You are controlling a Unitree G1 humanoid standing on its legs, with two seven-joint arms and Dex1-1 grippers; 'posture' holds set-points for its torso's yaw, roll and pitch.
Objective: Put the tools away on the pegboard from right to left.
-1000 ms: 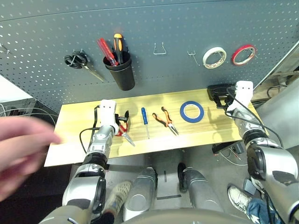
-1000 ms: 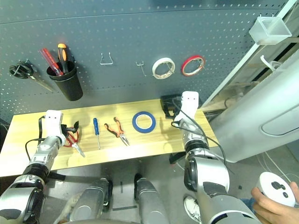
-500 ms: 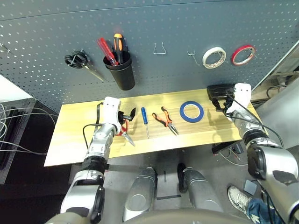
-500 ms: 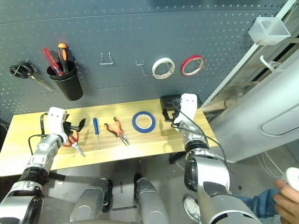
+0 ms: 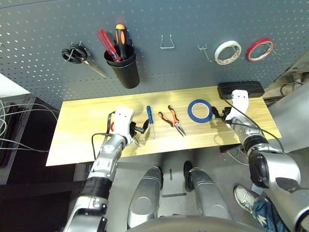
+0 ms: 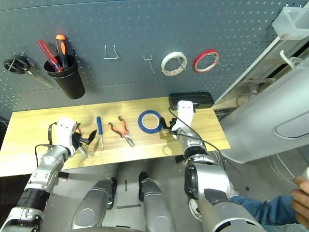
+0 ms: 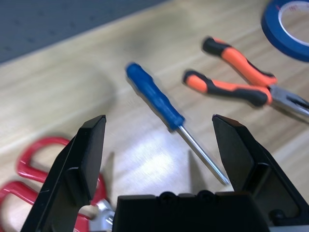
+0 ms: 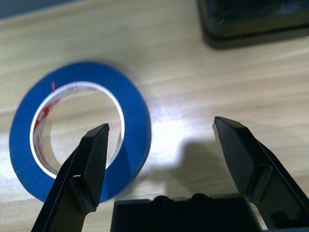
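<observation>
- The right hand (image 5: 219, 114) has come in from the far right table (image 5: 77, 140) edge to just right of the blue tape ring (image 5: 200, 110), fingers wide apart, empty.
- The left hand (image 5: 140, 129) has shifted right off the red-handled scissors (image 7: 29, 166) toward the small blue-handled screwdriver (image 5: 150, 120), wide open, empty.
- The orange-and-black-handled pliers (image 5: 174, 119) lie unmoved between screwdriver and ring.
- A person's hand at the left edge is gone.
</observation>
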